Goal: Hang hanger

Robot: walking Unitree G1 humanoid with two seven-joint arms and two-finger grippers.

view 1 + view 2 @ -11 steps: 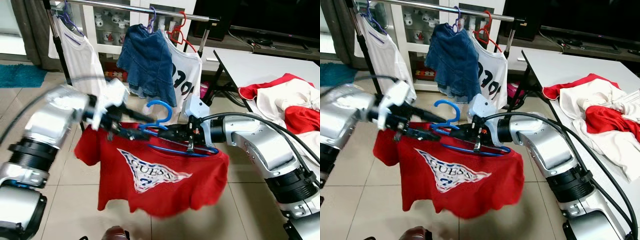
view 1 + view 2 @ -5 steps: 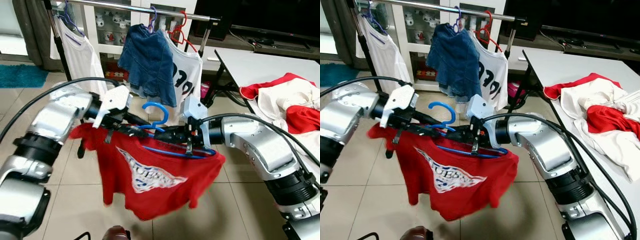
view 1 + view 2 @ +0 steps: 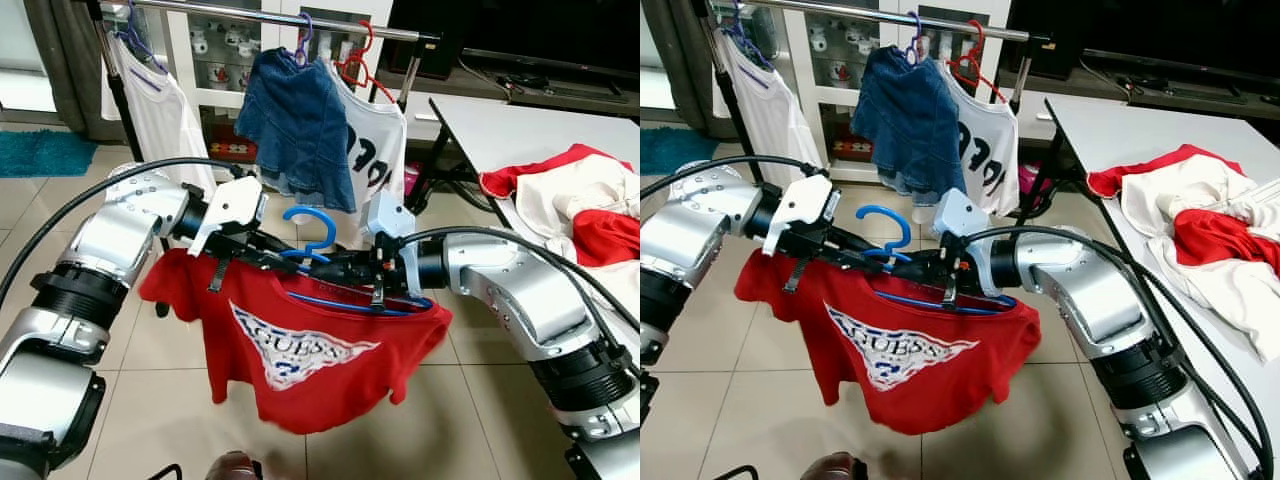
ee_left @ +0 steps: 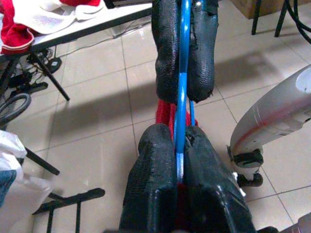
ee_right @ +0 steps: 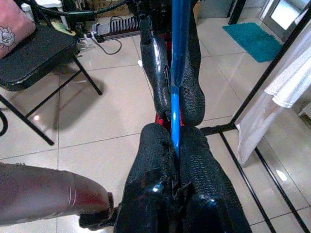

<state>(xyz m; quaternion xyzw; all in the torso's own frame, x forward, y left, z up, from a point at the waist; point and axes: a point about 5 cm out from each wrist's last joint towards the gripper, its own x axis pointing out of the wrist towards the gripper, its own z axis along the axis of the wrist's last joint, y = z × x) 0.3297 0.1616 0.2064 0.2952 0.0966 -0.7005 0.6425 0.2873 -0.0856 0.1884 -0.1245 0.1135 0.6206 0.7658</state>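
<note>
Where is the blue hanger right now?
In the left eye view the blue hanger sits mid-frame, carrying the red T-shirt, clamped between the left gripper and right gripper, below and in front of the clothes rail.

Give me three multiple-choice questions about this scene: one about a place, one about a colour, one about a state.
1. Where is the denim garment?
A. on the rail
B. on the table
C. on the floor

2. What colour is the hanger in the grippers?
A. purple
B. blue
C. white

3. How is the hanger held?
A. by the left gripper alone
B. by the right gripper alone
C. by both grippers

Key:
1 A: the denim garment hangs from the rail.
2 B: the hanger carrying the red shirt is blue.
3 C: the left gripper and the right gripper are both shut on its wire.
</note>
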